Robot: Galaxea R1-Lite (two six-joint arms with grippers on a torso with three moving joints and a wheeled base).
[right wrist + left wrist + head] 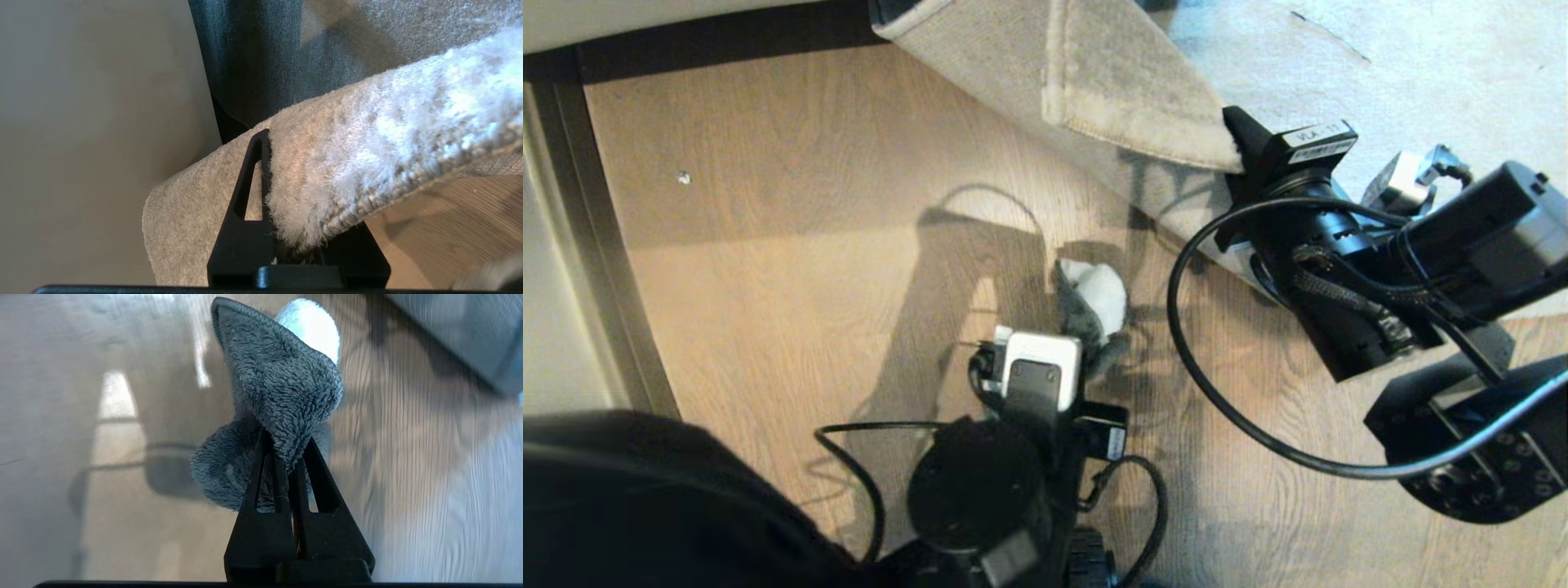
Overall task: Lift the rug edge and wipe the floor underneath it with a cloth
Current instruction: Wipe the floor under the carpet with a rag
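The rug edge [1143, 114], folded back at the far right, hangs pinched in the right gripper [1237, 151]; should that thick pile slip from the clamped jaws, it would likely drop over the exposed floor [792, 245]. Near centre, the left gripper [1086, 351] holds the cloth [1094, 302] by a thin fold that dragging could tug free. Only the left wrist view shows those jaws biting the fold; all three views show the rug's woven backing.
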